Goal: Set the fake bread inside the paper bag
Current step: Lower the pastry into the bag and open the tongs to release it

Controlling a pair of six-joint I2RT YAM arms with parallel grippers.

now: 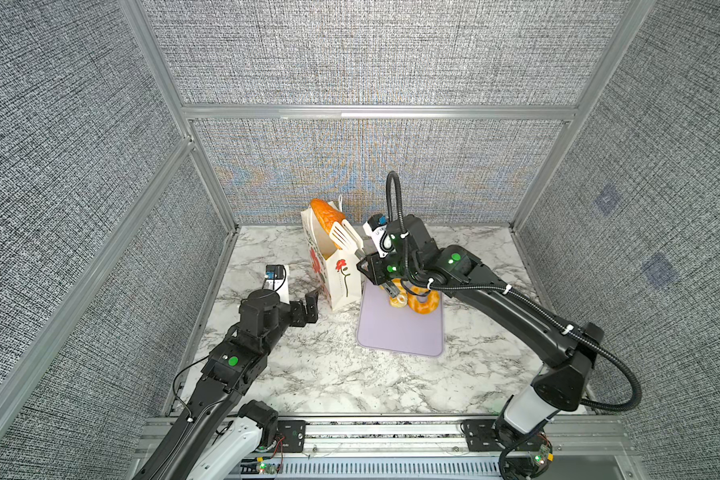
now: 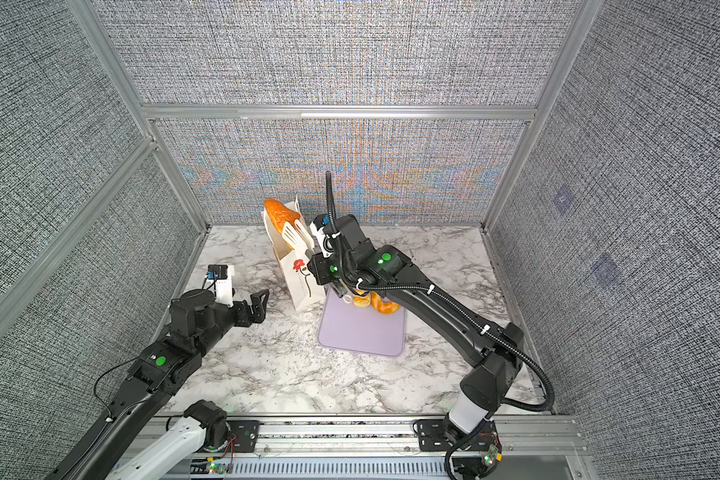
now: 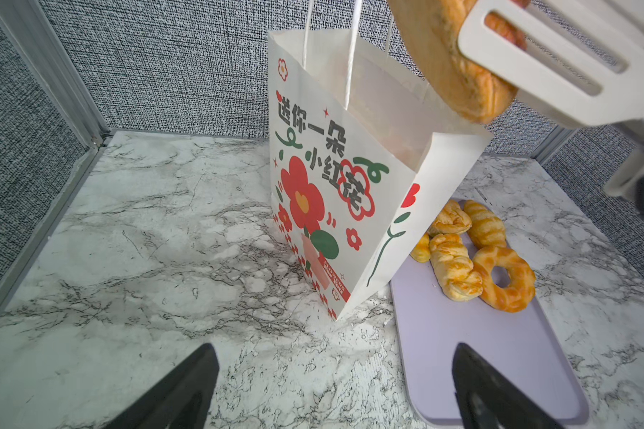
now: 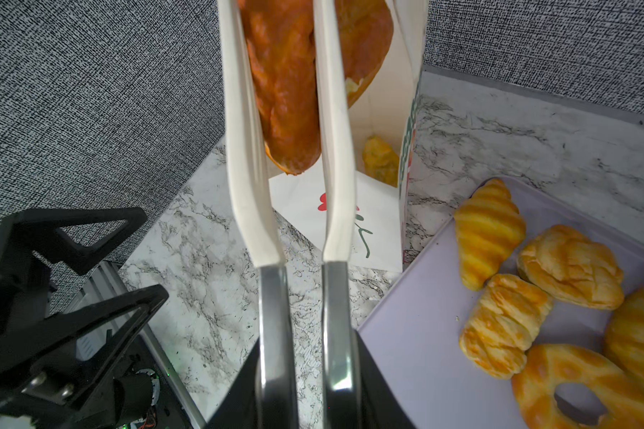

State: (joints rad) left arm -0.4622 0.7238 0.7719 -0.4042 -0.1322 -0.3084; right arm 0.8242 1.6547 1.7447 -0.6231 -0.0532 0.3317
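The right claw [image 4: 309,386] is pressed on the metal handles of white tongs [image 1: 344,237]. The tongs pinch a big orange-brown bread [image 1: 325,214], tilted at the open mouth of the bag [image 1: 344,282], which stands on the bench [image 1: 329,374]. A yellow piece [image 4: 380,159] lies at the bag's bottom. More pastries [image 3: 458,267] sit on the purple mat [image 1: 400,332] just beside the bag. The left claw [image 1: 310,305] is spread and empty, near the bag.

Lilac mat [image 1: 400,332] flat on marble table [image 1: 308,374]; white slotted tongs [image 1: 344,237] aloft; grey fabric walls [image 1: 371,54].
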